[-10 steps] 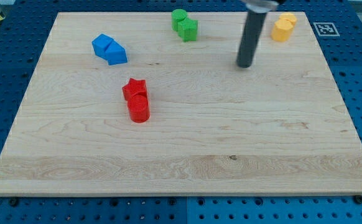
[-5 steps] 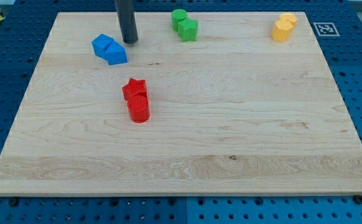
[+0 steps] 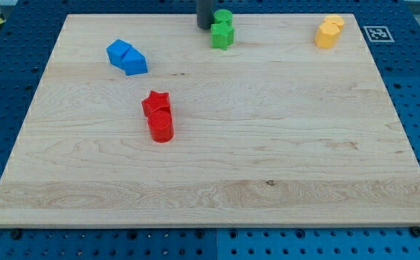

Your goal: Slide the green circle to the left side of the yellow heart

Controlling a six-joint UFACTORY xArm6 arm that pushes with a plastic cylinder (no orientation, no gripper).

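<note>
Rod: straight, smooth, dark grey cylinder with no visible markings, screws or cables; my tip (image 3: 206, 27) is blunt.

Open board (image 3: 268, 130) btwn green (image 3: 223, 17), yellow (image 3: 328, 33)

Wooden board (image 3: 268, 159) carries green (image 3: 222, 30), yellow (image 3: 329, 31), blue (image 3: 127, 57), red blocks (image 3: 158, 115).

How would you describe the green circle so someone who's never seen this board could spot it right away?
Start at the wooden board's far edge at the view's top, a little right of centre. Two green blocks touch there; the green circle is the upper one, with my tip just to its left. Its round top sets it apart from the jagged green star below it.
</note>
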